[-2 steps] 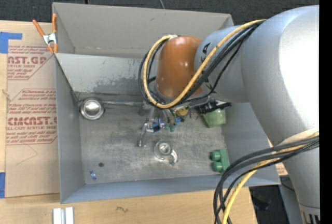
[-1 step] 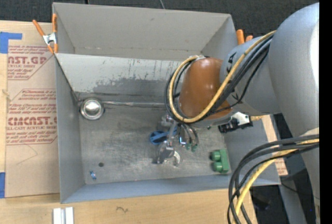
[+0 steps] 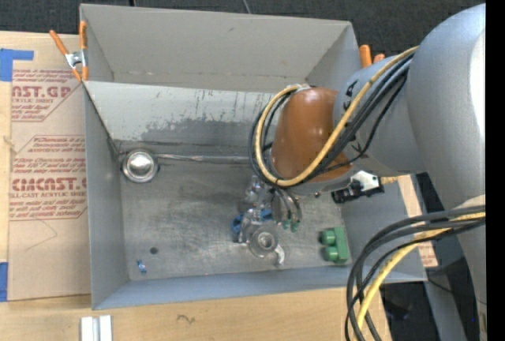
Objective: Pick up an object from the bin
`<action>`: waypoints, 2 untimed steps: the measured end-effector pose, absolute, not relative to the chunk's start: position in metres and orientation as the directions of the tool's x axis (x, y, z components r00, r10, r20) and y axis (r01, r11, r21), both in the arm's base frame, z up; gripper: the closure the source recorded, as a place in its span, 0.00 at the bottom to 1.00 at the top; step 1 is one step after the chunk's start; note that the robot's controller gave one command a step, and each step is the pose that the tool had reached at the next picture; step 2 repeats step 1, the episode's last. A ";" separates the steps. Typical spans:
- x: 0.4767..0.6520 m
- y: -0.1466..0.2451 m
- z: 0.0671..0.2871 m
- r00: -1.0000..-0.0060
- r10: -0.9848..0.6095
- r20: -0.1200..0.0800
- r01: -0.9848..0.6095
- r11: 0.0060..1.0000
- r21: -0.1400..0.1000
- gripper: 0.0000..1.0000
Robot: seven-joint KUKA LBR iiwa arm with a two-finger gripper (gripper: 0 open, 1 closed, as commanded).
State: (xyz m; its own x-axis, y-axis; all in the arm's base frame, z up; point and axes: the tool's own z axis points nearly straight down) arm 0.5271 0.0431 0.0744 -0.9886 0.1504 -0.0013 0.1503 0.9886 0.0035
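Observation:
My gripper [image 3: 269,210] hangs low over the bin floor, right of the middle, under the orange wrist cover. Just below it, near the front wall, lies a small shiny silver ring-shaped piece [image 3: 265,242] with a little blue part [image 3: 237,229] at its left. The gripper's tip looks close to this piece or touching it; I cannot tell which. A green blocky thing [image 3: 334,245] lies to the right, in the bin's front right corner.
A round shiny metal cap [image 3: 140,166] rests at the far left by the back wall. A tiny blue bit [image 3: 141,267] sits in the front left corner. The arm and its cables cover the bin's right side.

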 end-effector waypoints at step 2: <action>0.528 -0.004 0.242 -0.995 -0.102 -0.009 -0.102 0.995 -0.002 1.00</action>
